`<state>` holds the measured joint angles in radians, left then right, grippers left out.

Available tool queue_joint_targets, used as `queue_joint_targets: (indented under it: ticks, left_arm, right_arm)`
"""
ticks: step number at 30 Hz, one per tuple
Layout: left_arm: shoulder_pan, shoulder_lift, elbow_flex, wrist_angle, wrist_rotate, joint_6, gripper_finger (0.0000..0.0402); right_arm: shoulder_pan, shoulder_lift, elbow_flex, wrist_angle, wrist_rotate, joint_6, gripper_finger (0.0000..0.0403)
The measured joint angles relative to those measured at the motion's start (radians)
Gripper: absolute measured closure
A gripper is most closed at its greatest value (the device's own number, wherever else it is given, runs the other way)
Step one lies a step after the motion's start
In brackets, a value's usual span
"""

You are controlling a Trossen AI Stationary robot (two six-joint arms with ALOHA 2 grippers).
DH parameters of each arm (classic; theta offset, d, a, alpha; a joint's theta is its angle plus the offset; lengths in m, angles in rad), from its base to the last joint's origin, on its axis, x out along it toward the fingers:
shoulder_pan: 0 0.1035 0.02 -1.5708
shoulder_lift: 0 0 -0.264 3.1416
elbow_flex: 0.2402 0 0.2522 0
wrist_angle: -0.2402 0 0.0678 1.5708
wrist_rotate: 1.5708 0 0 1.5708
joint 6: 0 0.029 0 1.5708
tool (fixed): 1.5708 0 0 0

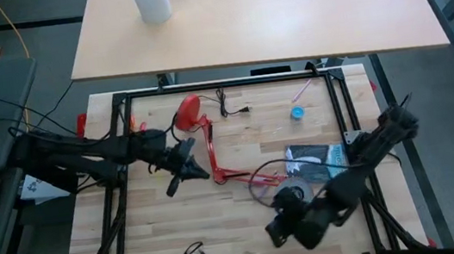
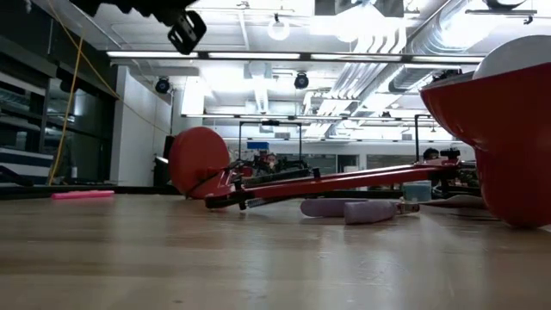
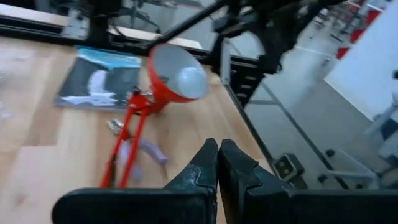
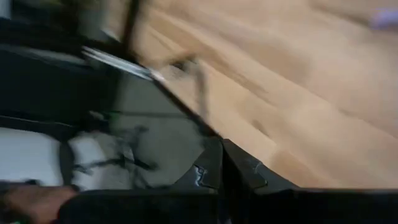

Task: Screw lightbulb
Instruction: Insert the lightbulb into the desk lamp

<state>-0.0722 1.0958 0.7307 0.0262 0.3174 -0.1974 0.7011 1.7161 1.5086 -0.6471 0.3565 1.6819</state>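
Left tool [image 1: 173, 185] pressed together, empty, above the desk [image 1: 154, 240] beside the red lamp [image 1: 214, 159]. Lightbulb [image 3: 189, 79] sits inside the lamp's shade. Right tool [image 1: 273, 231] pressed together, empty, near the desk's front edge.

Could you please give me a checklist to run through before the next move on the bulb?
1. Lightbulb located: ok, it sits inside the red shade.
2. Lightbulb screwed fully home: cannot tell.
3. Lamp upright: not ok, it lies on its side on the table.
4. Left end effector free: ok, shut and holding nothing.
5. Right end effector free: ok, shut and holding nothing.
6. An end effector open, ready to grasp: not ok, both are shut.
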Motion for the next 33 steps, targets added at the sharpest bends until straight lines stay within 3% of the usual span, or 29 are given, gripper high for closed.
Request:
queue_joint_targets:
  ticks: [2, 8, 13, 19, 25, 29, 33]
  left_arm:
    - [-0.025, 0.006, 0.000, 0.004, -0.016, 0.016, 0.0401]
    - [-0.049, 0.052, 0.000, 0.007, -0.120, 0.094, 0.0401]
    - [-0.054, 0.124, 0.000, 0.056, -0.116, 0.093, 0.0401]
    - [-0.055, 0.196, 0.000, 0.055, -0.121, 0.060, 0.0402]
    - [-0.051, 0.223, 0.000, 0.102, -0.136, -0.011, 0.0402]
    - [-0.051, 0.219, 0.000, 0.146, -0.181, -0.052, 0.0402]
    - [-0.051, 0.219, 0.000, 0.198, -0.182, -0.094, 0.0402]
  right_arm:
    - [-0.017, 0.056, 0.058, -0.127, -0.080, 0.021, 0.0403]
    - [-0.033, 0.192, 0.327, -0.584, -0.050, 0.018, 0.0403]
    - [-0.022, 0.275, 0.501, -0.856, -0.129, -0.011, 0.0403]
    - [0.002, 0.291, 0.504, -0.808, -0.150, -0.096, 0.0403]
    - [-0.011, 0.291, 0.444, -0.887, -0.180, -0.123, 0.0403]
    - [-0.047, 0.291, 0.438, -0.834, -0.254, -0.240, 0.0403]
    - [-0.069, 0.291, 0.438, -0.864, -0.256, -0.327, 0.0403]
